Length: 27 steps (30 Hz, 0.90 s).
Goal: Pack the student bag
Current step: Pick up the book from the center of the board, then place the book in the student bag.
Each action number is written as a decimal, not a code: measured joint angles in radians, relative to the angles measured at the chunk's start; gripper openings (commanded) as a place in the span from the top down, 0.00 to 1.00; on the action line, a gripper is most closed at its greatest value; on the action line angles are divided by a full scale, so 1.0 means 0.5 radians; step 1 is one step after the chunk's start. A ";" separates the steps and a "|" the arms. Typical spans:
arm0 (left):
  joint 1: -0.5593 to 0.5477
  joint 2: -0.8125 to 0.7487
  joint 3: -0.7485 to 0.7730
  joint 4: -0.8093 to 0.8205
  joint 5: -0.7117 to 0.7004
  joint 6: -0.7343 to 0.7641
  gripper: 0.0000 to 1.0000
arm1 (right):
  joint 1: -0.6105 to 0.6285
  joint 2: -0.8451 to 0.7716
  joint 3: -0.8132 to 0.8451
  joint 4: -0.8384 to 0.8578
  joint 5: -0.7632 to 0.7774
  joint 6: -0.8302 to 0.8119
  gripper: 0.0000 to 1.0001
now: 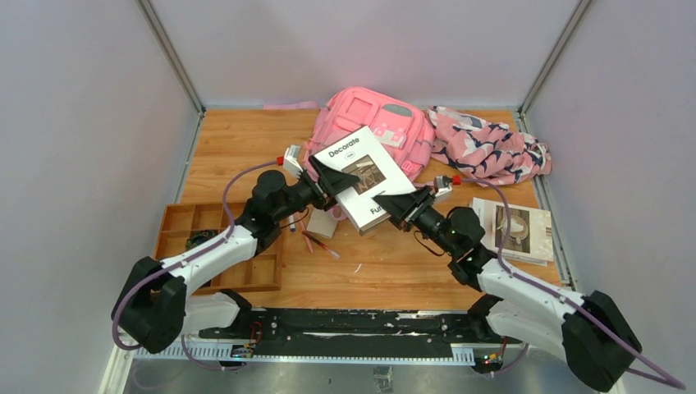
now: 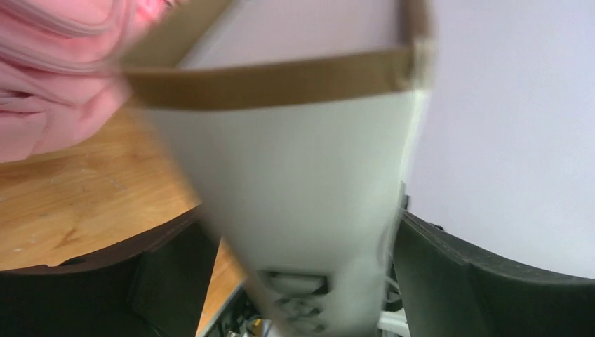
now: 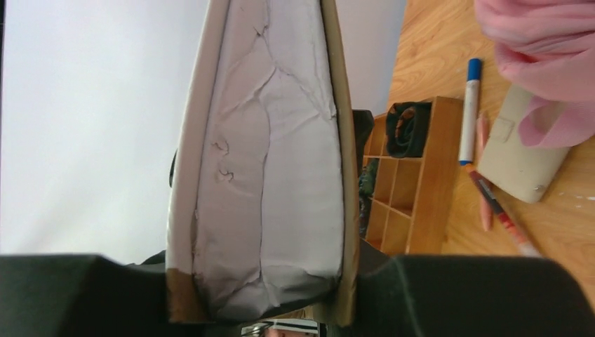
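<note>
two grippers are at one load: the left gripper is letting go of, and the right gripper is clamped on, the book, a white hardback w/ "decorate" on the cover, held tilted above the table. left is open around its near-left side, right has its near-right side. in the left wrist view the book fills the gap btwn the dark fingers. right wrist view is the same, w/ the book's pages wedged btwn the fingers.

student bag lies at the far middle of the table, front pockets up, just behind the raised book, which overlaps it in the top view. its pink fabric shows top left in the left wrist view. can't tell if it's unzipped.

pink patterned cloth is bunched just right of the bag. wooden tray w/ compartments sits near left, w/ a dark item in one cell. beige pouch, blue-capped marker and pens lie btwn tray and bag. second book lies flat near the right edge.
</note>
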 measured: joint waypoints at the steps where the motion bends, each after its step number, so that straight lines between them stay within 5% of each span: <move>1: 0.005 -0.006 0.002 -0.035 0.001 0.033 0.03 | -0.017 -0.062 -0.004 -0.073 0.001 -0.024 0.87; 4: 0.030 -0.038 0.092 -0.369 -0.043 0.226 0.05 | -0.098 -0.385 0.070 -0.651 0.034 -0.192 0.91; 7: 0.041 -0.033 0.420 -0.993 -0.222 0.551 0.07 | -0.188 -0.757 0.332 -1.451 0.228 -0.496 0.89; 11: 0.043 0.028 0.880 -1.606 -0.562 0.983 0.08 | -0.255 -1.157 0.552 -2.060 0.459 -0.791 0.89; 18: 0.020 0.514 1.275 -2.158 -0.912 1.343 0.16 | -0.280 -1.334 0.584 -2.688 0.645 -0.999 0.91; 27: 0.005 0.922 1.389 -2.363 -1.054 1.204 0.23 | -0.281 -1.350 0.576 -2.972 0.690 -1.079 0.91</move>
